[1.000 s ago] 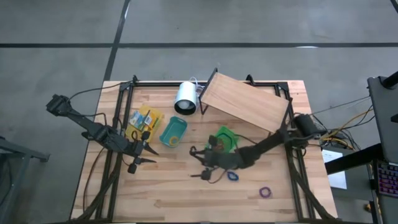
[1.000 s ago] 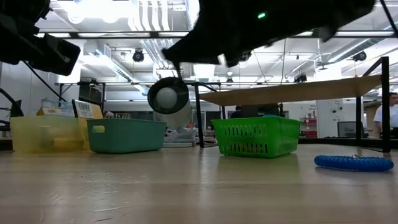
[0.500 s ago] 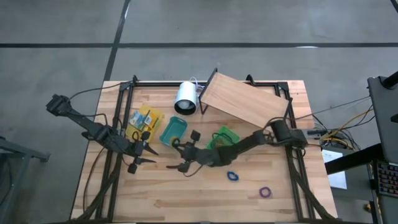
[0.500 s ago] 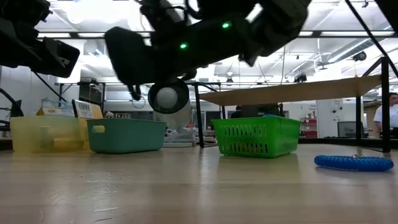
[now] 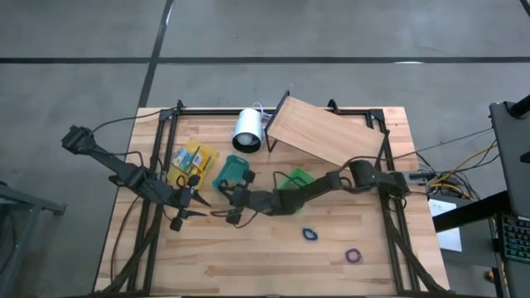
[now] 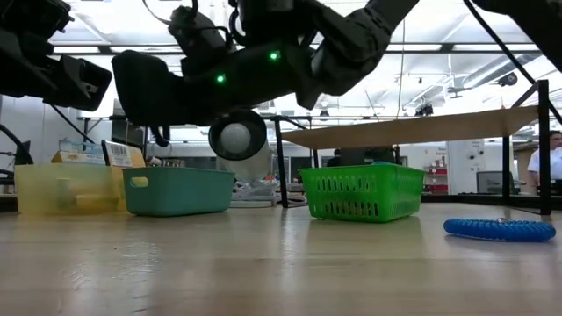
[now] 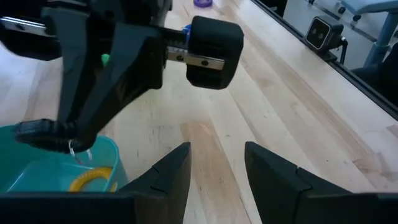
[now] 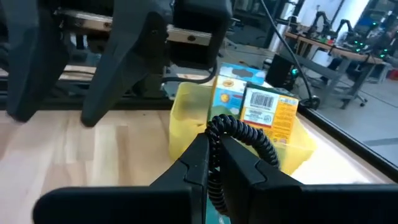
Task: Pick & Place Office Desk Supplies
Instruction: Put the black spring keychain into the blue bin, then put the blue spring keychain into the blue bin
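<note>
- Since a second ago, you see from above that the right gripper (image 5: 234,201) has swung from the green basket (image 5: 295,180) to the teal bin (image 5: 232,172).
- Its wrist view shows fingers clamped on a black coiled band (image 8: 244,134) above that bin, by the yellow bin (image 8: 292,140).
- Left gripper (image 5: 187,201) waits, jaws apart.

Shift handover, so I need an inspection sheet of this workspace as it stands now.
Surface: wooden table, bare in front.
Job's things: yellow bin with boxes; teal bin holding a yellow band; green basket; blue band and purple band loose.
Clutter: white cylinder, slanted board.
Grippers: right gripper shut on a black coiled band, near the teal bin; left gripper open, empty.
Cables: bundle off the table's right edge.
Surroundings: person far right.
</note>
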`<action>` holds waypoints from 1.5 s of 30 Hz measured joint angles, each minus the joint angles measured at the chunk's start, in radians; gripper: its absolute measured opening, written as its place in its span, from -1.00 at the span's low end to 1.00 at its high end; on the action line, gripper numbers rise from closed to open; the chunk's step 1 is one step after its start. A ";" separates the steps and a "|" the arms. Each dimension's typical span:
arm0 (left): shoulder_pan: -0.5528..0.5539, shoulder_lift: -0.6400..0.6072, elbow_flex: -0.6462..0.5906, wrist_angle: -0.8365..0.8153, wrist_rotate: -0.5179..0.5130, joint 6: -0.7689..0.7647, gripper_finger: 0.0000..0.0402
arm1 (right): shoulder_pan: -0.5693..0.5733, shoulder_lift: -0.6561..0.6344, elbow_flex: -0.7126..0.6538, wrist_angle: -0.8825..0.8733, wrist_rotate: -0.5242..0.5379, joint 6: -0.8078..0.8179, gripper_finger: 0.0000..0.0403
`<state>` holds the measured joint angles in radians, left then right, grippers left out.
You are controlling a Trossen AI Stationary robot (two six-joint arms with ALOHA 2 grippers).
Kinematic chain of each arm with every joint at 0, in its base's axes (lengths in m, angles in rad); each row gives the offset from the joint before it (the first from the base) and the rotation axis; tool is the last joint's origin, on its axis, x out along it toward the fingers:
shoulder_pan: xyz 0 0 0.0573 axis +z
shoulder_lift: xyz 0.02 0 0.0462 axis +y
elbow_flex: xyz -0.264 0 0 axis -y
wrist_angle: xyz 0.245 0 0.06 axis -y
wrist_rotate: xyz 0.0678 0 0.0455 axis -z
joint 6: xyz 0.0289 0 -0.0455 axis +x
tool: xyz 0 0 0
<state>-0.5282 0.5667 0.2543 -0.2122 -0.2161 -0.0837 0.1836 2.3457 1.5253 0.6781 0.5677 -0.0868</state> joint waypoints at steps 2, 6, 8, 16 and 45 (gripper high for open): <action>0.000 0.000 0.000 -0.005 0.000 0.000 -0.24 | -0.011 0.004 0.007 0.001 -0.017 0.000 -0.89; 0.000 0.000 0.000 -0.007 0.000 0.000 -0.24 | -0.037 0.006 0.008 -0.001 -0.017 0.001 -0.89; 0.000 0.000 0.000 -0.009 0.000 0.000 -0.24 | -0.046 0.006 0.008 -0.015 -0.018 0.021 -0.89; 0.000 0.000 0.000 -0.019 0.000 0.000 -0.24 | -0.063 0.006 0.007 -0.159 -0.022 0.146 -0.89; 0.000 0.000 0.000 -0.027 0.000 0.000 -0.24 | -0.061 -0.014 0.006 -0.215 -0.011 0.161 -0.39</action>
<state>-0.5281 0.5667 0.2543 -0.2393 -0.2161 -0.0839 0.1226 2.3321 1.5311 0.4634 0.5570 0.0745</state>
